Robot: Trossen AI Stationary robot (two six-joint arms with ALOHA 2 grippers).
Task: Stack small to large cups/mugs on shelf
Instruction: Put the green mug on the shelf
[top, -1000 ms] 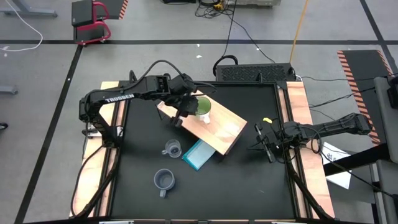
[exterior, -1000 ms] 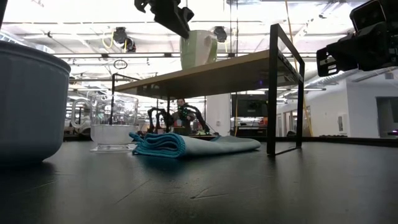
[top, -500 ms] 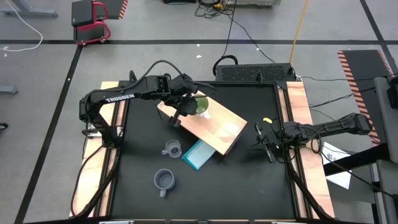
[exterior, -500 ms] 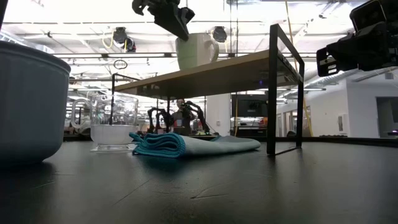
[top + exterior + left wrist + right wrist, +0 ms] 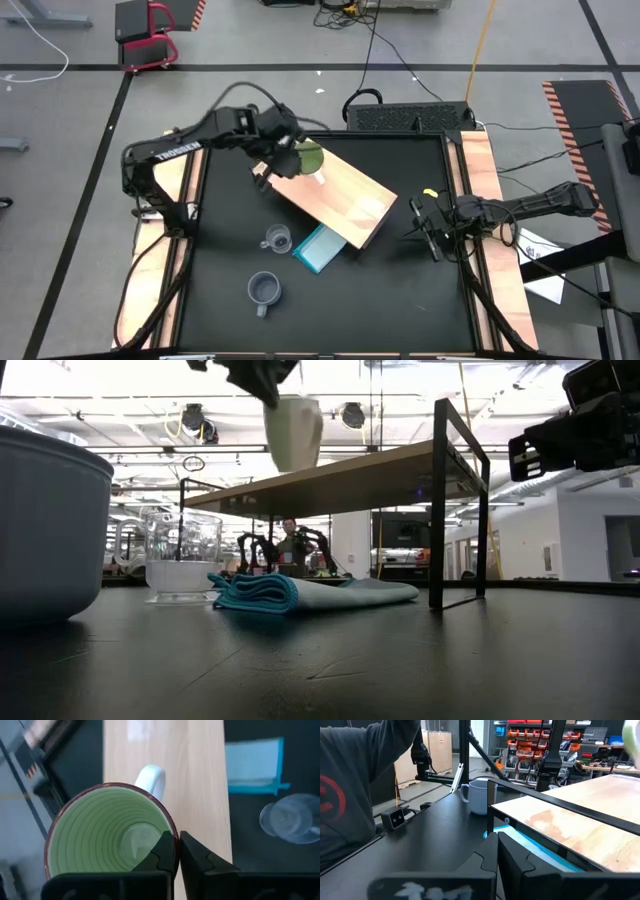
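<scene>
The word "TROSSEN" is read in white on the left arm (image 5: 175, 152) in the high view; no other writing can be made out. The left gripper (image 5: 176, 851) is seen clenched on the rim of the lime-green mug (image 5: 110, 830), one finger inside the rim and one outside. The mug is held above the far left end of the shelf (image 5: 335, 195); in the low view it (image 5: 292, 432) is seen hanging clear of the board (image 5: 340, 480), a gap that cannot be judged from above. The left wrist view shows the ribbed green inside and the white handle (image 5: 152, 777).

The clear glass cup (image 5: 277, 239) stands on the black counter (image 5: 400, 290) just beside the folded light-blue cloth (image 5: 320, 248), with the grey-blue mug (image 5: 264, 290) nearer the front edge. In the low view the cloth (image 5: 300, 592) is shown lying partly under the shelf, and the grey-blue mug (image 5: 45, 530) fills the left edge.

The right gripper (image 5: 425, 228) is held off the right end of the shelf, its jaws closed on nothing. Its wrist view shows a person's dark sleeve (image 5: 355, 780) beyond the counter.
</scene>
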